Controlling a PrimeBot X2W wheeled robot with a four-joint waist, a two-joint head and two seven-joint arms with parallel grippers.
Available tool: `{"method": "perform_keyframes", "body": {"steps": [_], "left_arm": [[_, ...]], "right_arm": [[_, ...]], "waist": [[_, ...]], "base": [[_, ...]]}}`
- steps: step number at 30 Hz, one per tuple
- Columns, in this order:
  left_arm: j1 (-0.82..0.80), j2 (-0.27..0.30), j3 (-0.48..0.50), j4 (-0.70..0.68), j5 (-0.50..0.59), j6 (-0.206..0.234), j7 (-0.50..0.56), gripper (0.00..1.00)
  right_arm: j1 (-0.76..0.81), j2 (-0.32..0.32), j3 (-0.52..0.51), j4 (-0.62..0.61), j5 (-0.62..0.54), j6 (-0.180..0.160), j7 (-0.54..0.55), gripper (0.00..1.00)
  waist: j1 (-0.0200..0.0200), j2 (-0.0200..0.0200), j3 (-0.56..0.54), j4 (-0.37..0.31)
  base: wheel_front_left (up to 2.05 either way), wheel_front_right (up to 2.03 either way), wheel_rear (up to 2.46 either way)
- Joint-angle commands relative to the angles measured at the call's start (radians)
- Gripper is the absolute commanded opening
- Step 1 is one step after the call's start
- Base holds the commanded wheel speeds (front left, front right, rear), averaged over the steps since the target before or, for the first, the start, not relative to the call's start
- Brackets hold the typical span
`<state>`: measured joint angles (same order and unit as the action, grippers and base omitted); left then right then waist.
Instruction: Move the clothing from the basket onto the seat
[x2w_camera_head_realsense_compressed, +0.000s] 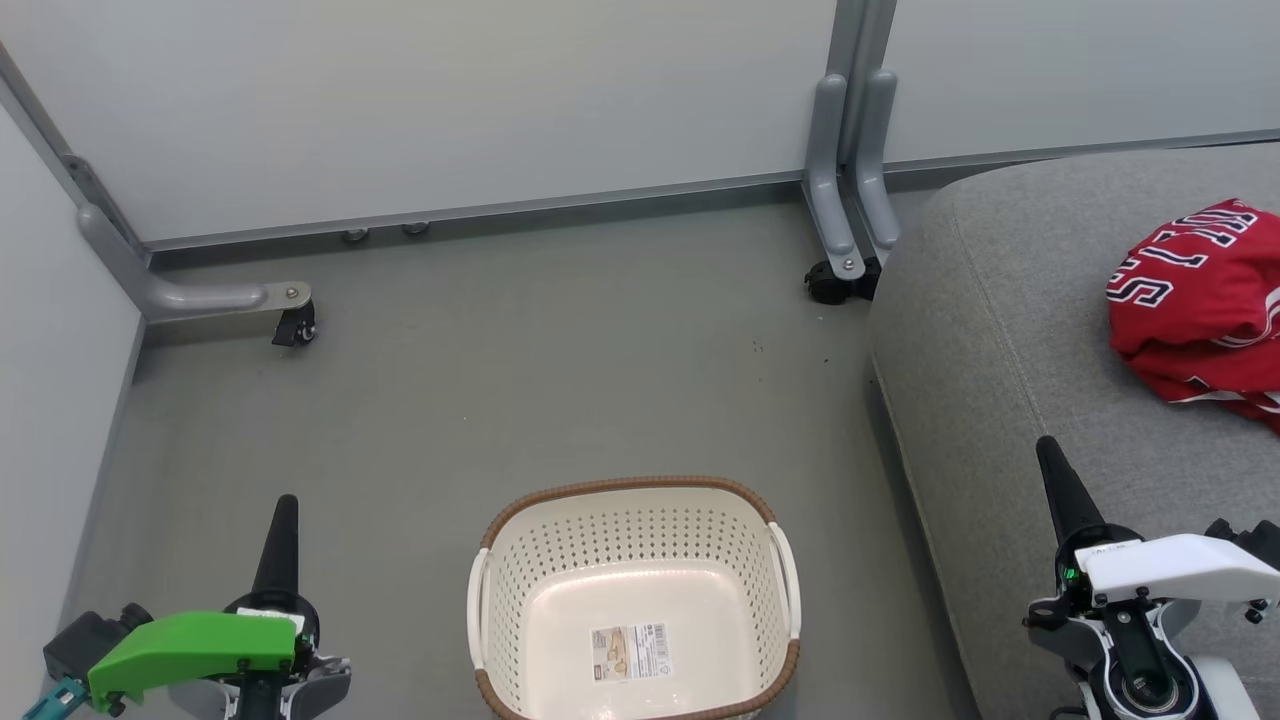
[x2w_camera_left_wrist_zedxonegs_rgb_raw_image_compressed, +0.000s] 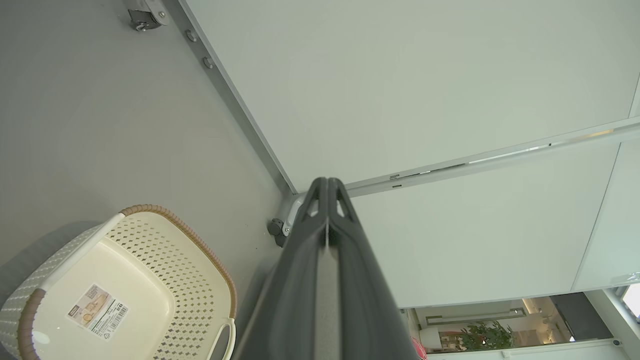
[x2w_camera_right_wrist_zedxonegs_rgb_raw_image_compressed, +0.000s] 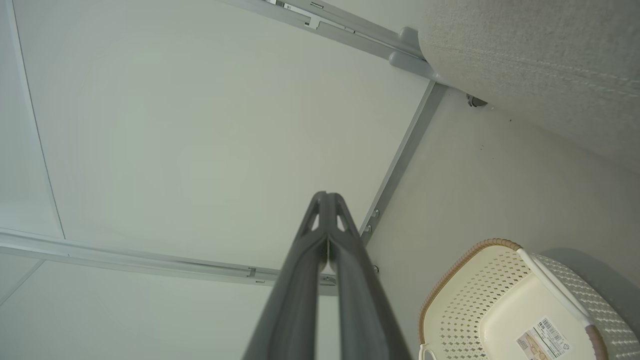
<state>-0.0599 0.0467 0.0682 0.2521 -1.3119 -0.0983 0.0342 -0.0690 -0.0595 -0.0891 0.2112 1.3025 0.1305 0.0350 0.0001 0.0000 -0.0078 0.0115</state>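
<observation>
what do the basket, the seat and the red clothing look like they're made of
The basket looks like moulded plastic, cream and faintly glossy, with punched holes and a brown woven-look rim. The seat appears upholstered in matte grey woven fabric, with a stitched seam. The clothing seems soft red cloth: it lies crumpled in folds.

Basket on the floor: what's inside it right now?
Inside the basket is just a printed label stuck to its bare bottom, with no fabric. The head view cuts off its near edge, so that strip is unseen there. The red clothing lies on the seat.
</observation>
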Motion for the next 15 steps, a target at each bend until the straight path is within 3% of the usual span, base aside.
{"method": "perform_keyframes", "body": {"steps": [1,15], "left_arm": [[-0.026,0.005,0.009,-0.01,-0.027,-0.009,0.008,0.0],[-0.039,0.005,0.024,-0.009,-0.136,-0.019,0.037,0.0]], "right_arm": [[-0.023,-0.002,-0.005,-0.001,0.028,0.001,0.008,0.0],[-0.029,0.002,-0.014,0.014,0.141,0.001,0.037,0.0]], "waist": [[-0.0001,0.0,0.0,0.0],[-0.0001,0.0,0.004,-0.004]], "base": [[0.0,0.0,0.0],[0.0,0.0,0.0]]}}
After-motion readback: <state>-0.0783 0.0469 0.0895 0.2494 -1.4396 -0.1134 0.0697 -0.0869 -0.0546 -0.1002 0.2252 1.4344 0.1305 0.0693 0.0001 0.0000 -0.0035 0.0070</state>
